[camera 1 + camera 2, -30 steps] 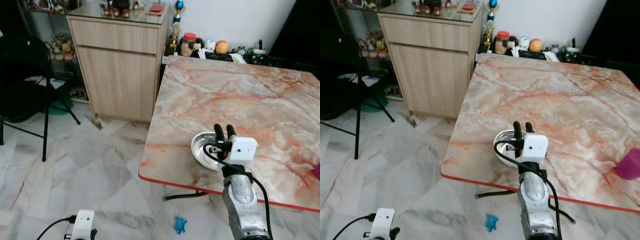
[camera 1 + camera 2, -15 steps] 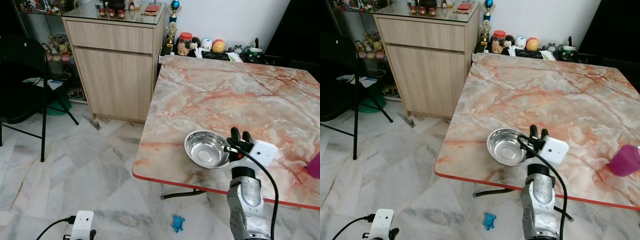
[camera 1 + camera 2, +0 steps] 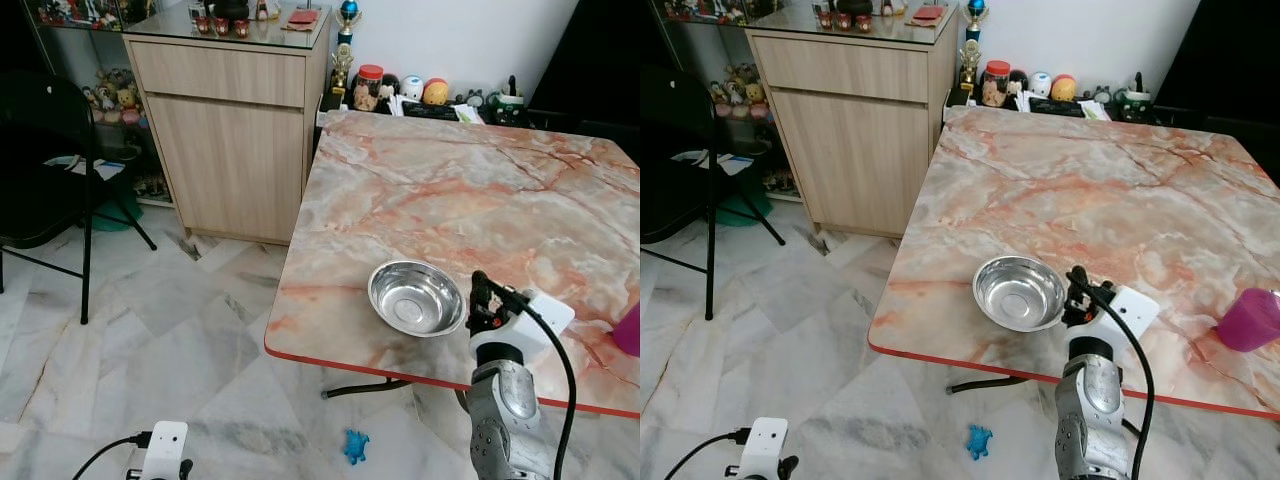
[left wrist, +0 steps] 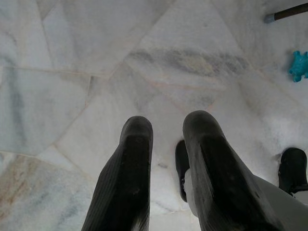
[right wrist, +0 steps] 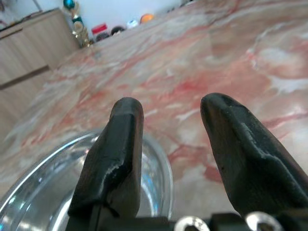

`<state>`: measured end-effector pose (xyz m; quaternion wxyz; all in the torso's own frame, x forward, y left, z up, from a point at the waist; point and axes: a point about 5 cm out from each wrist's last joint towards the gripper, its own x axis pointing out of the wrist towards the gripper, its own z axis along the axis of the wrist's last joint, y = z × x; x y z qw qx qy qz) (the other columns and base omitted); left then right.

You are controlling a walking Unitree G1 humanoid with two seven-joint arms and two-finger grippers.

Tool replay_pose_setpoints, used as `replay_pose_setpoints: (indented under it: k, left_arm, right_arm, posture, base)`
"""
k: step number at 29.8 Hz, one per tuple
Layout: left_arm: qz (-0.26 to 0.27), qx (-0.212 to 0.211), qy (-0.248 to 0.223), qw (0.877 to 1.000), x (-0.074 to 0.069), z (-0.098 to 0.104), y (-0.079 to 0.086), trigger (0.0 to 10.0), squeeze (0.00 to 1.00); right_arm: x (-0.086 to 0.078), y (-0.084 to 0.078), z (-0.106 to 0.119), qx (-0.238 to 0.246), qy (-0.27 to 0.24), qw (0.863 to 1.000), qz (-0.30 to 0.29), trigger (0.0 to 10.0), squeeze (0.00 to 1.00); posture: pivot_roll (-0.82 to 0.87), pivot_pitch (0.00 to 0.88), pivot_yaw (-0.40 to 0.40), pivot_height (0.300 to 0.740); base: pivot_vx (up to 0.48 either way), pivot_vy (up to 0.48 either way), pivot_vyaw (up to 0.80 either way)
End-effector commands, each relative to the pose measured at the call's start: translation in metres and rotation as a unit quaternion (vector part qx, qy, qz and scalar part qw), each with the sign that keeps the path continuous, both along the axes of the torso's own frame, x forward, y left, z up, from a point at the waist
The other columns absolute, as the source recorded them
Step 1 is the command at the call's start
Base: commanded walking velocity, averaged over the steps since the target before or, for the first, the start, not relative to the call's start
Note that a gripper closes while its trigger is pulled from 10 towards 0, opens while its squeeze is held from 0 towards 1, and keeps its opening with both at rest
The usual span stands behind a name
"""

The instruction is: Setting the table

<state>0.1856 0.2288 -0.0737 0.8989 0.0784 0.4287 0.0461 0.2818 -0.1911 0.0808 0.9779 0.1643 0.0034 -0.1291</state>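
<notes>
**End effector off the bowl, bowl still on the bench**

Right end effector [image 3: 478,300] now sits just beside the steel bowl [image 3: 415,297], off its right rim, fingers apart with nothing between them. Half a second ago it was at that rim; a second ago it was over the bowl itself. Since then the arm has drawn back to the right, and the bowl rests upright near the bench's front edge. My reading: the bowl has not been moved yet and the end effector is lining up to grasp its rim, so this item of the setting is still to be done.

Left end effector [image 4: 166,159] hangs low over the floor, fingers slightly parted, holding nothing.

Bench [image 3: 450,190]: pink-veined marble top with a red edge, otherwise mostly bare. A magenta cup [image 3: 1250,320] stands near its right side, well apart from the bowl.

Room: pale marble floor tiles, wooden cabinet [image 3: 235,130] to the left of the bench, black folding chair [image 3: 40,160] further left, small blue toy [image 3: 360,447] on the floor under the bench edge.
</notes>
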Motion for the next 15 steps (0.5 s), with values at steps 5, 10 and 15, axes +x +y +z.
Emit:
replay_pose_setpoints:
  k: [5, 10, 15]
  left_arm:
    - [-0.004, -0.001, 0.003, 1.000, 0.0001, -0.0005, -0.0016, 10.0, 0.00]
    - [-0.005, -0.001, 0.003, 1.000, 0.0003, -0.0006, -0.0027, 10.0, 0.00]
    - [-0.005, -0.001, 0.004, 1.000, -0.0001, -0.0011, -0.0035, 10.0, 0.00]
  right_arm:
    - [0.0021, 0.0066, 0.0000, 0.013, 0.004, 1.000, 0.016, 10.0, 1.00]
    - [0.0015, 0.0053, -0.0048, 0.013, 0.023, 1.000, 0.011, 10.0, 0.00]
    - [0.0021, 0.0053, -0.0062, 0.022, 0.029, 0.999, 0.017, 10.0, 0.51]
  posture:
    - [0.10, 0.000, -0.059, 0.740]
    - [0.10, 0.000, -0.059, 0.740]
    - [0.10, 0.000, -0.060, 0.740]
  base:
    - [0.000, 0.000, 0.00]
    - [0.000, 0.000, 0.00]
    - [0.000, 0.000, 0.00]
